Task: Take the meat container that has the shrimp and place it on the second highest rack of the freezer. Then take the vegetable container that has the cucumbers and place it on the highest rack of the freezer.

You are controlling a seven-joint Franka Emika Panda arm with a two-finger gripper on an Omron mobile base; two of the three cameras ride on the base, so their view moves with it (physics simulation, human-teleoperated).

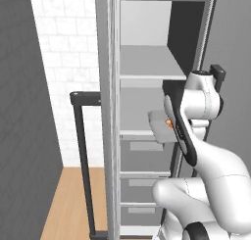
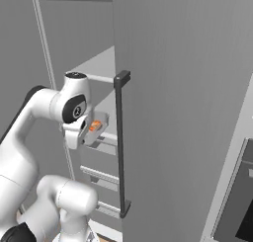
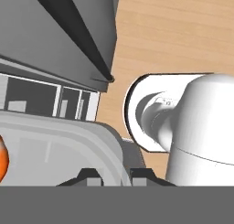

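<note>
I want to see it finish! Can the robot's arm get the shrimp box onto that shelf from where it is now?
Probably yes. The fingers are shut on the rim of the shrimp container, which already sits level with the second highest rack. The freezer door stands open, leaving the way free.

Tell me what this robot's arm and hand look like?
The arm is built of smooth, rounded, glossy white shells with dark bands at the joints and a black strip along one link. No loose cables show. A round black joint cap bears a small light mark. The hand ends in two small dark finger tips.
</note>
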